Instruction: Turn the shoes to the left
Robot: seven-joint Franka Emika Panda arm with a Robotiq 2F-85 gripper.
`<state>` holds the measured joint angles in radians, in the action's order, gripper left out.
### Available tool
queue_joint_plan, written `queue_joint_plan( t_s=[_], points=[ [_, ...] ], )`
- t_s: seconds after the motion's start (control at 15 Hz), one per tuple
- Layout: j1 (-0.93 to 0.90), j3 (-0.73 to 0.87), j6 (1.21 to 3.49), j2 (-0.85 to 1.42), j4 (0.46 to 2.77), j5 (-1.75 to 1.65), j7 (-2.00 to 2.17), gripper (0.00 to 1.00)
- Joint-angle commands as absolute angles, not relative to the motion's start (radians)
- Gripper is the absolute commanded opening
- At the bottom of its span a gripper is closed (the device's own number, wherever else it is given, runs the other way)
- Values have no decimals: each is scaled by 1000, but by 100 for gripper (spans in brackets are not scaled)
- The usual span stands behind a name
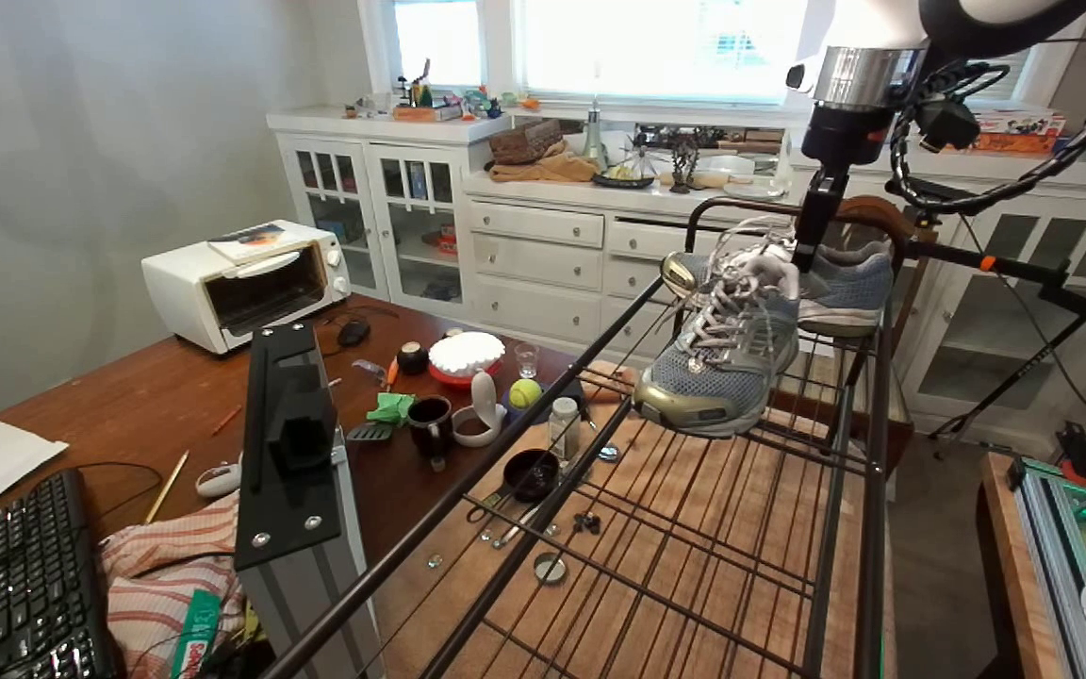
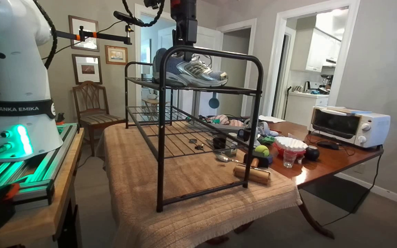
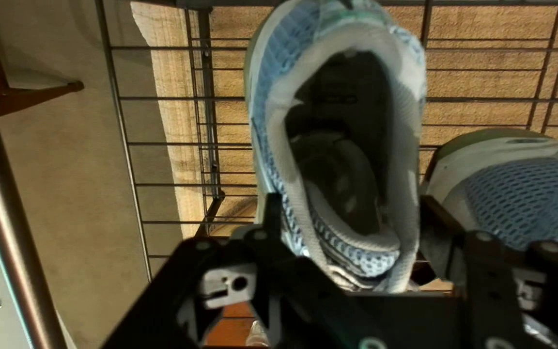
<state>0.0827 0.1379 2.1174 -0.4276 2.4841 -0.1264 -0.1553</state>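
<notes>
Nearest us, one lace-up running shoe points its toe our way on the wire shoe rack. And just behind, we see the gripper spread wide astride the other shoe, seemingly gripping nothing, presumably set there to pinch and turn it.

In an exterior view, the far shoe is partly hidden by the near shoe, the keyboard cropped.
</notes>
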Motion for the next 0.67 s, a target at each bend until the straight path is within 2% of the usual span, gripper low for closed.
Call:
queue_joint_plan(
  t_s=[0.0, 0.27, 0.6],
  points=[
    [81, 146, 2140, -425, 2473, -118, -206, 39],
    [70, 149, 2135, -420, 2441, -131, -297, 16],
    [61, 146, 2147, -419, 2401, -164, -408, 8]
  ],
)
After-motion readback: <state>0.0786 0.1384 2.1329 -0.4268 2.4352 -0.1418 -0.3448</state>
